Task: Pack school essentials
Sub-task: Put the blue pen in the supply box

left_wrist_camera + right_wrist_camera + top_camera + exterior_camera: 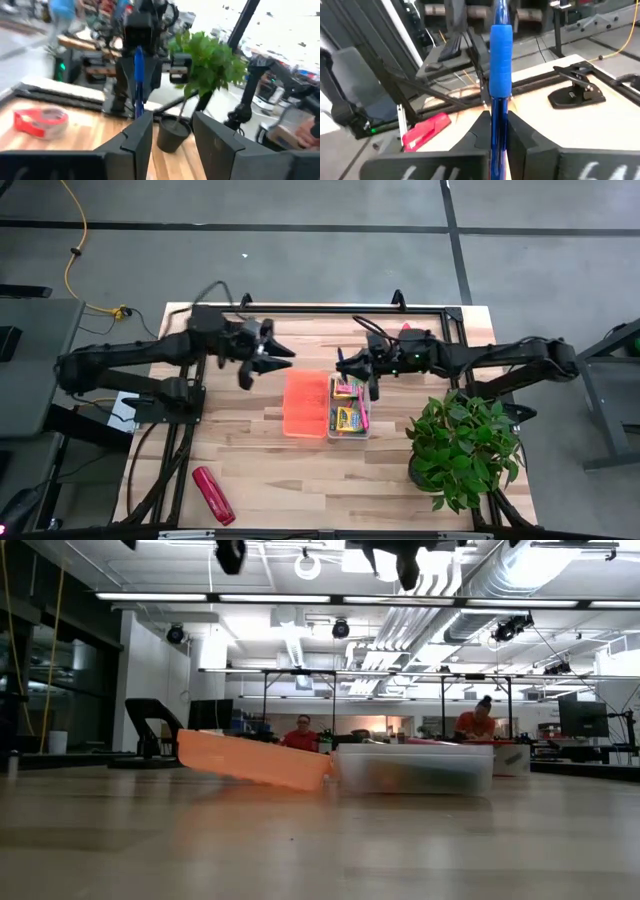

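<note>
The right gripper (495, 131) pinched a blue pen (500, 55) upright between its fingers, held above the clear box (349, 408) of crayon boxes (348, 418) at mid-surface. The left gripper (172, 135) hung nearby above the orange lid (306, 403) with fingers parted around nothing. A potted plant (462, 444) and a red glossy object (213, 494) sat on the wooden surface (270, 470)

Our left arm reaches in from the frame's left, its gripper (268, 361) in the upper middle with fingers (134, 142) spread apart. Our right arm stretches in from the right, its gripper (345, 364) just right of centre, fingers (481, 131) clamped on a blue pen (500, 65).
</note>
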Robot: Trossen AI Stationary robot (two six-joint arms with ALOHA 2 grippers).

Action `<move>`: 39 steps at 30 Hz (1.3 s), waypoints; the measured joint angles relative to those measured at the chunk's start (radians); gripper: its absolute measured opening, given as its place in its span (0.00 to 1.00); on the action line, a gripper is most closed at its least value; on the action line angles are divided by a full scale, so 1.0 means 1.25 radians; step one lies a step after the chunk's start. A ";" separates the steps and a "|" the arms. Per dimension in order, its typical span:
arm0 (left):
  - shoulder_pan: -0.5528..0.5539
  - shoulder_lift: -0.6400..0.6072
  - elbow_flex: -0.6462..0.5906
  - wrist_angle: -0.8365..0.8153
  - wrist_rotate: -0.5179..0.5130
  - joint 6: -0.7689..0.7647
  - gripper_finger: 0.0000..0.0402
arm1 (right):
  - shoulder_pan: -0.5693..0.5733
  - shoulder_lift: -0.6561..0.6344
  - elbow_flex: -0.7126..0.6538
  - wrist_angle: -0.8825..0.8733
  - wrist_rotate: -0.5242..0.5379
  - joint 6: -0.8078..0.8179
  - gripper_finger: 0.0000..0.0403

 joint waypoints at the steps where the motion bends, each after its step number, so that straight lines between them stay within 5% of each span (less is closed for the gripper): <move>1: 0.000 -0.027 0.000 -0.020 -0.013 0.005 0.33 | -0.001 -0.011 0.000 -0.013 0.005 -0.003 0.02; 7: -0.022 -0.169 -0.001 -0.150 -0.131 0.049 0.31 | 0.001 -0.079 -0.012 -0.064 0.021 -0.027 0.02; 15: -0.083 -0.303 -0.105 -0.063 -0.264 0.059 0.29 | 0.001 -0.100 -0.047 -0.053 0.042 -0.009 0.02; 26: -0.087 -0.328 -0.112 -0.063 -0.283 0.059 0.29 | 0.001 -0.099 -0.047 -0.014 0.043 0.003 0.02; 34: -0.087 -0.326 -0.112 -0.063 -0.285 0.058 0.29 | 0.052 -0.010 -0.047 -0.055 0.187 0.282 0.02; 39: -0.087 -0.324 -0.112 -0.065 -0.290 0.058 0.29 | 0.084 0.100 -0.047 -0.159 0.259 0.571 0.02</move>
